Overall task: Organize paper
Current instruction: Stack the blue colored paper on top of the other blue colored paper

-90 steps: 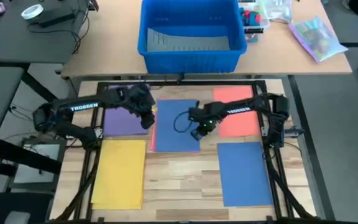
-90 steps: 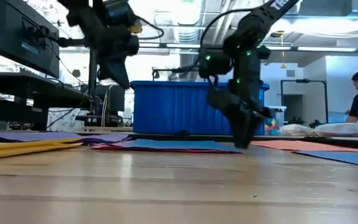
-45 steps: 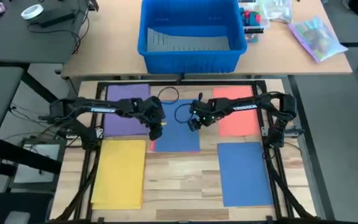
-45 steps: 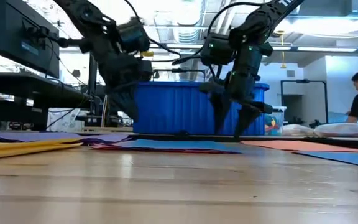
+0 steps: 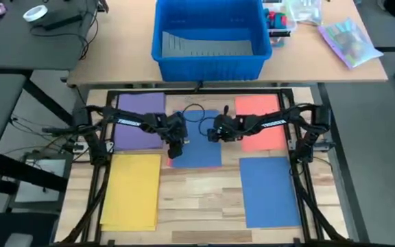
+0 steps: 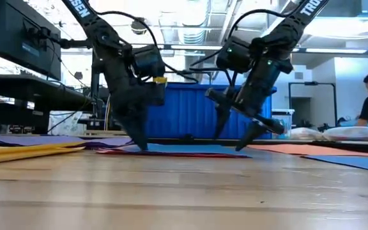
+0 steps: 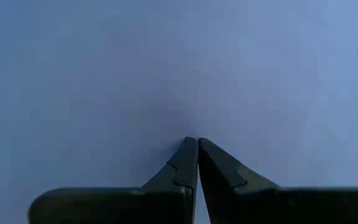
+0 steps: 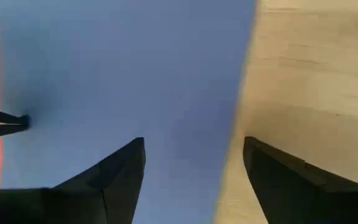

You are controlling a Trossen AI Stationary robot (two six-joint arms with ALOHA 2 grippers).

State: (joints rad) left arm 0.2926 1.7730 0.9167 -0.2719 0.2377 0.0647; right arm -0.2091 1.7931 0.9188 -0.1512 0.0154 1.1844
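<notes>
High view showed the centre blue rectangular paper sheet (image 5: 199, 147) lengthwise between both arms; my left gripper (image 5: 173, 151), fingers closed, pressed its near-left corner, while my right gripper (image 5: 212, 134), spread open, hovered above.

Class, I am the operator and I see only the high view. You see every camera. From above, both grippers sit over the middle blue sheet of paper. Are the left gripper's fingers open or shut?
Observer: Shut. In the left wrist view the left gripper has its fingertips together, tips on the middle blue sheet of paper.
Operator: And the right gripper?
Observer: Open. The right wrist view shows the right gripper spread wide over that sheet's edge, beside the bare wooden table.
Operator: Is anything under that sheet?
Observer: Yes. The low view shows a thin red sheet edge beneath it.
</notes>
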